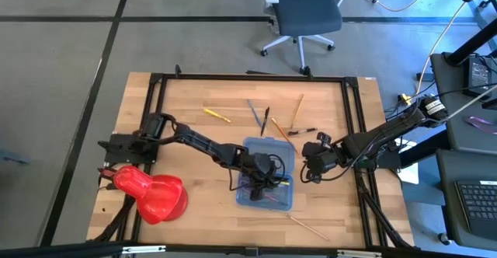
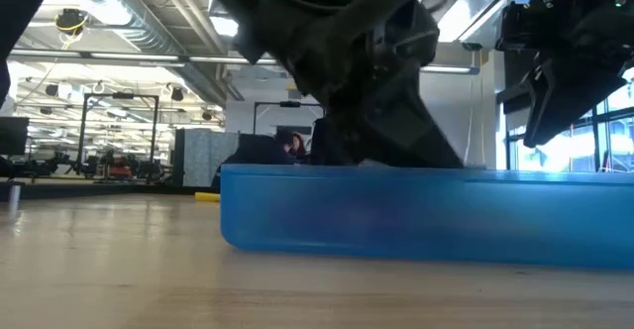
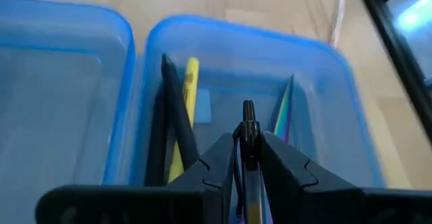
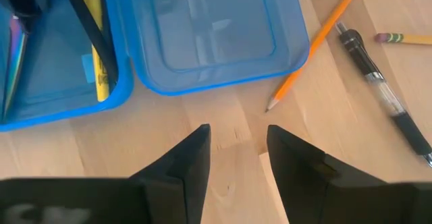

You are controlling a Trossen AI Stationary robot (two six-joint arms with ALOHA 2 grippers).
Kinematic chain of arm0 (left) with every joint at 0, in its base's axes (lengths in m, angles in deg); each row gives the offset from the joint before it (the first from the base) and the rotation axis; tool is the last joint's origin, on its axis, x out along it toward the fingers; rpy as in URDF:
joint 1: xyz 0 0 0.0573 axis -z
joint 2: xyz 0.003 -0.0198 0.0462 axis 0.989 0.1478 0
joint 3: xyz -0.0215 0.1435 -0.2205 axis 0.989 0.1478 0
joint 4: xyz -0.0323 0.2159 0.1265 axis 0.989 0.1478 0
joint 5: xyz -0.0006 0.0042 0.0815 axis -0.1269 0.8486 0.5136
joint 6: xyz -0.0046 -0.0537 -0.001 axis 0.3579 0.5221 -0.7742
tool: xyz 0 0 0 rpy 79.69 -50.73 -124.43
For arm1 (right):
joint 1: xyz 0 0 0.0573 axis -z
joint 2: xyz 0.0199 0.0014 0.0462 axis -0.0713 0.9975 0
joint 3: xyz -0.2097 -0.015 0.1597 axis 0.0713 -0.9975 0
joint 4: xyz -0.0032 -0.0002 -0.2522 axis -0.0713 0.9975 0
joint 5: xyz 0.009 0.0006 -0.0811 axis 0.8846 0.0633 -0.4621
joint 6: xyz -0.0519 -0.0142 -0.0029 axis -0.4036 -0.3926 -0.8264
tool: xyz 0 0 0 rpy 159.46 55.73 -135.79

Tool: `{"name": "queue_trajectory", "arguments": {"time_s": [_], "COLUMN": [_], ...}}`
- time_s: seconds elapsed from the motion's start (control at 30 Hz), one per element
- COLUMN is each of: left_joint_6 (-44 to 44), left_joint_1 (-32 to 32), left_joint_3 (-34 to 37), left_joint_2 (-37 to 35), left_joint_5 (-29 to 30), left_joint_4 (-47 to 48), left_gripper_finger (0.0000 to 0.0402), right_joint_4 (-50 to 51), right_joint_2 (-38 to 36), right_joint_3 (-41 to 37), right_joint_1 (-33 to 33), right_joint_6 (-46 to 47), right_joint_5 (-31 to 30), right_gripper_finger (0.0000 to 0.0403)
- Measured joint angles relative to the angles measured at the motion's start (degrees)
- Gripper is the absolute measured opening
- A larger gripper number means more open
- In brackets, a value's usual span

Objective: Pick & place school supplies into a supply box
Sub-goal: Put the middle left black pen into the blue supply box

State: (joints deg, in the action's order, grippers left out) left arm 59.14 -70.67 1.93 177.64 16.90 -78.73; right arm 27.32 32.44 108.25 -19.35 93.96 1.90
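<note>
Pen (image 3: 248, 133) clamped in left tool (image 3: 247, 158) over supply box (image 3: 324, 55); right tool (image 4: 237, 143) partly open.

On the table: 1 blue supply box (image 1: 269, 172) with 2 open halves, and 1 red blob-shaped object (image 1: 151, 193). Outside the box lie about 6 pens and pencils (image 1: 273, 122) — 1 yellow, 1 blue, 2 orange, 2 dark — plus 1 pale pencil (image 1: 309, 227) near the front edge. Inside (hard to count under the arm) at least 3 more show. 2 arms, 2 grippers.
</note>
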Motion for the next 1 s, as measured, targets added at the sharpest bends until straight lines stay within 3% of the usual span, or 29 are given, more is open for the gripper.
{"name": "queue_trajectory", "arguments": {"time_s": [0.43,0.63,1.0], "left_joint_6": [-1.25,-1.43,-2.33], "left_joint_1": [-0.04,-0.04,-0.04], "left_joint_3": [0.04,0.04,0.04], "left_joint_2": [0.6,0.59,-0.41], "left_joint_5": [-0.04,-0.04,-0.41], "left_joint_4": [0.62,0.62,0.1], "left_gripper_finger": [0.0054,0.0061,0.0134], "right_joint_4": [-1.11,1.32,0.07], "right_joint_2": [0.0,0.0,0.0], "right_joint_3": [0.0,0.02,0.04], "right_joint_1": [1.99,10.17,29.54], "right_joint_6": [3.02,1.23,-21.14], "right_joint_5": [-0.46,-0.43,8.79], "right_gripper_finger": [0.0152,0.0152,0.0152]}}
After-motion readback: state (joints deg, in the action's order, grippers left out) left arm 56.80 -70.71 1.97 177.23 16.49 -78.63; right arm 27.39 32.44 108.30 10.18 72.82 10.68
